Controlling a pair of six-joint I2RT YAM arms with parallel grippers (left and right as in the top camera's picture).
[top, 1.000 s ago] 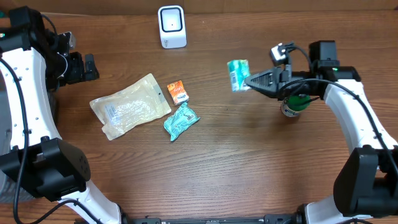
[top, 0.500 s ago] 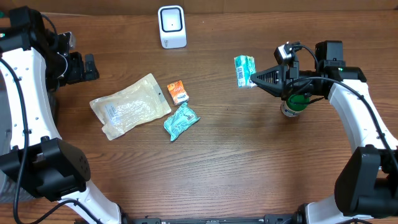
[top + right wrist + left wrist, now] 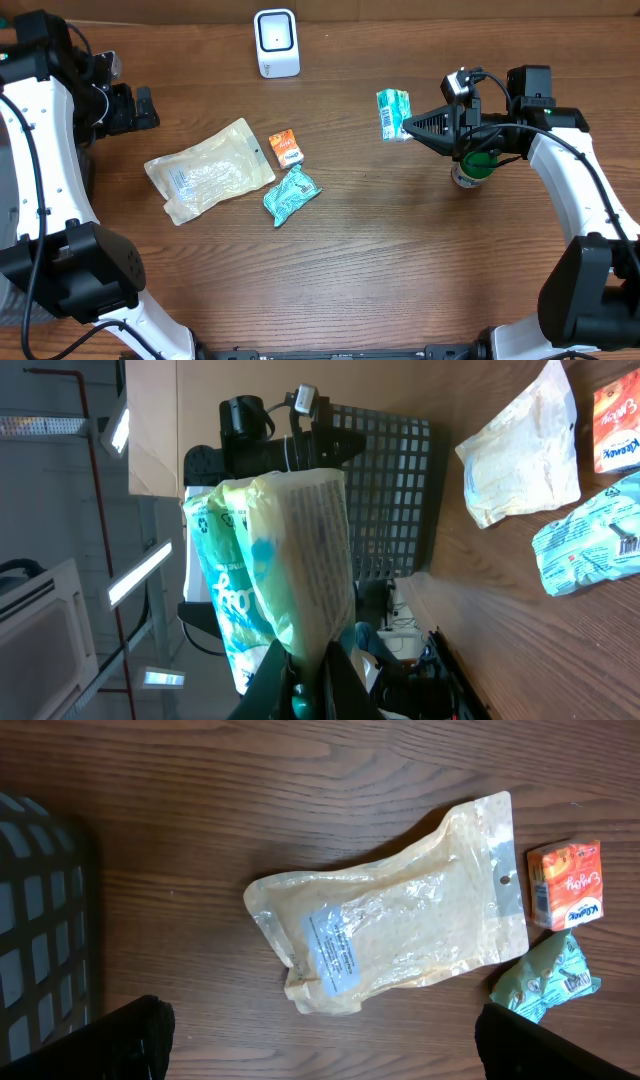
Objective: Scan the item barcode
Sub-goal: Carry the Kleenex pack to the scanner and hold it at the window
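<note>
Even, bright light falls from above on the wooden bench [image 3: 400, 260], leaving only soft, short shadows beside the things lying on it, and the overhead picture is sharp throughout. From the left wrist, the clear pouch [image 3: 400, 920] shows mild glare on its creased plastic. From the right wrist, the green packet [image 3: 270, 560] close to the lens is slightly soft, while strip lights [image 3: 145, 572] flare white in the dim room behind it.

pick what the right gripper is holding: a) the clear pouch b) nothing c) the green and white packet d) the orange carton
c, the right gripper is shut on the green and white packet, while the orange carton and clear pouch lie on the table.
</note>
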